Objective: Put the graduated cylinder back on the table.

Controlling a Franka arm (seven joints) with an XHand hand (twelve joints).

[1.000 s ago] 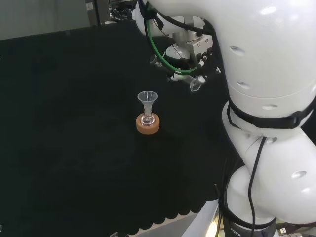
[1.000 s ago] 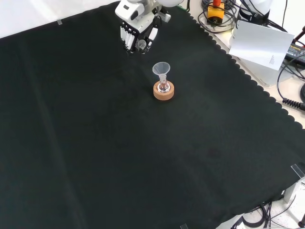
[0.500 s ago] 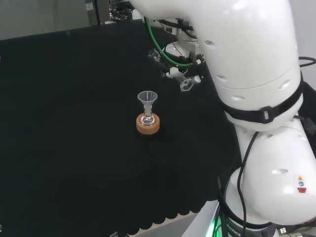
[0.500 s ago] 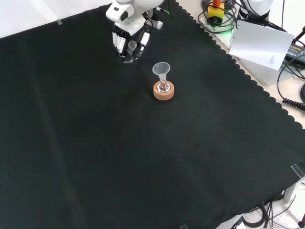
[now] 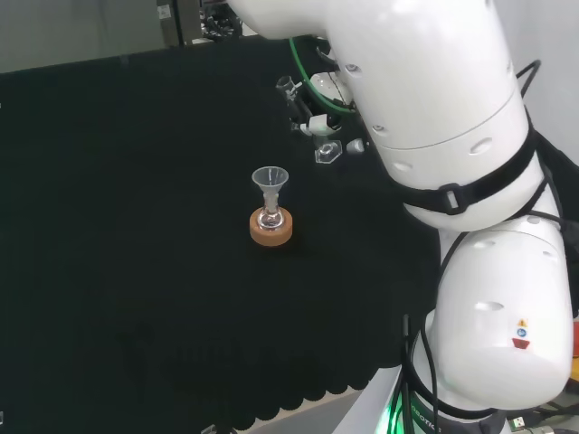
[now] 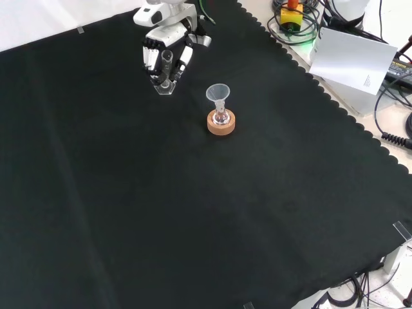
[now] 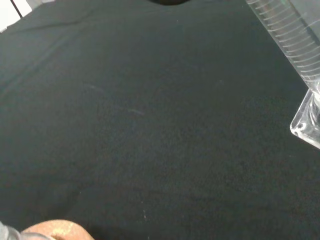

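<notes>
A clear graduated cylinder [image 6: 166, 69] with a flat hexagonal foot [image 6: 165, 87] is held in the black and white hand [image 6: 161, 50], whose fingers are curled round its tube. The foot is clear of the black cloth. In the head view the cylinder [image 5: 304, 116] leans, its foot [image 5: 327, 152] hanging left of the white arm links, the hand [image 5: 315, 124] beside it. The wrist view has the ribbed tube [image 7: 294, 42] and foot [image 7: 309, 121] close up.
A clear funnel [image 6: 218, 95] stands in a small flask on a cork ring [image 6: 221, 124], just right of and nearer than the hand in the front view. That funnel [image 5: 270, 181] and cork ring [image 5: 271, 229] are mid-cloth in the head view. A white box [image 6: 353, 59] and cables lie past the cloth's scalloped edge.
The hand has carried the cylinder leftward in the front view. The cylinder's foot still hangs above the cloth. The funnel and flask have not moved.
</notes>
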